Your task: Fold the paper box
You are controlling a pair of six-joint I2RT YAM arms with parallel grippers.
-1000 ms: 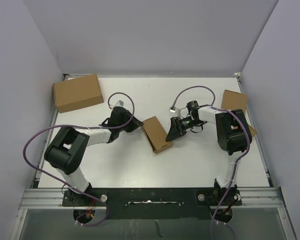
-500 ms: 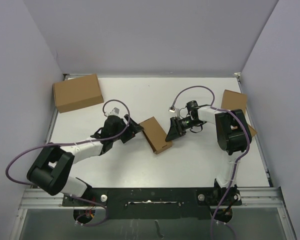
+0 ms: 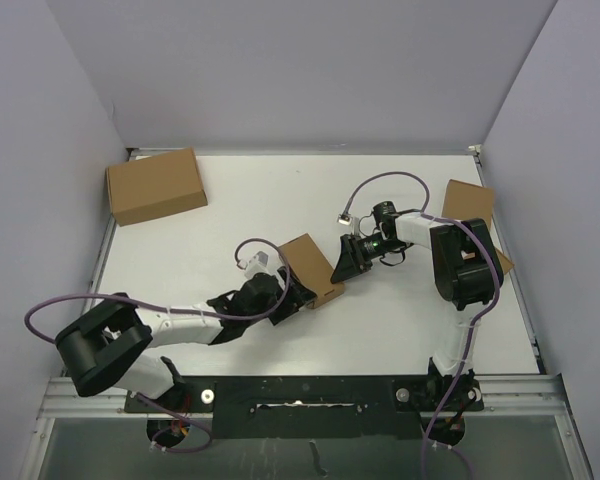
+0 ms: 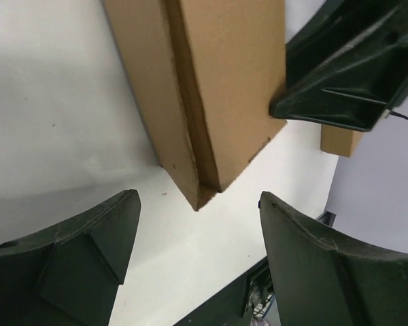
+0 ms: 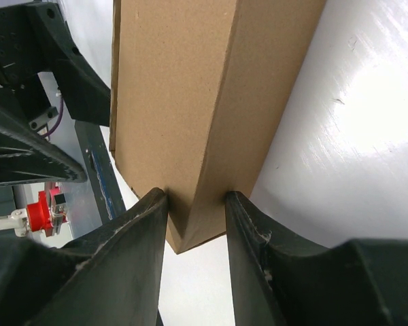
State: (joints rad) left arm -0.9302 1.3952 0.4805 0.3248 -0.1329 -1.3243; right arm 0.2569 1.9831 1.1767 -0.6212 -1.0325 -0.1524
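At paper box [image 3: 310,262] near end, left pincer [image 4: 198,204] arrived, opened.

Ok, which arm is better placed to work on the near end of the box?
Left, probably: the left end effector is open facing the near corner of the box, while the right end effector is clamped on it.

White table [image 3: 400,330], faint specks, bright glare patch in right wrist view. Pale lilac walls close on three sides: far wall [image 3: 300,70], left wall [image 3: 30,200], right wall [image 3: 570,180]. Silver rail [image 3: 80,397] along near table edge, black plate [image 3: 360,392] on it. Grey-green glossy surface [image 3: 310,450] nearer still. Light even, shadows soft.
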